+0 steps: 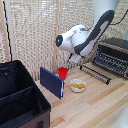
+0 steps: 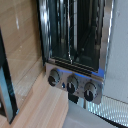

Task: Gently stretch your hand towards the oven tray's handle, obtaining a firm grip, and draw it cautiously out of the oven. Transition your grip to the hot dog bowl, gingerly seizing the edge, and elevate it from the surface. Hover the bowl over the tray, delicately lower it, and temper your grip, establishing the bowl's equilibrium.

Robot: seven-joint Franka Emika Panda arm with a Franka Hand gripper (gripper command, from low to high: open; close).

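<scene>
A black fabric bin (image 1: 20, 97) is seen at the exterior view's left, well apart from the tool, followed by an upright blue panel (image 1: 52, 82), a red cup (image 1: 62, 73) and the hot dog bowl (image 1: 77, 85) on the wooden worktop (image 1: 95, 107), the bowl lying below and near the arm's end. The tool itself is seen at the end of the white arm (image 1: 82, 40), but whether it is open or closed cannot be told. Just beside the arm's end, toward the exterior view's right, the glass door (image 1: 95, 73) is seen folded down open on the oven (image 1: 114, 56), whose three knobs (image 2: 72, 84) are shown in the wrist view.

Wide exterior, close wrist; shared oven (image 1: 114, 55)
</scene>
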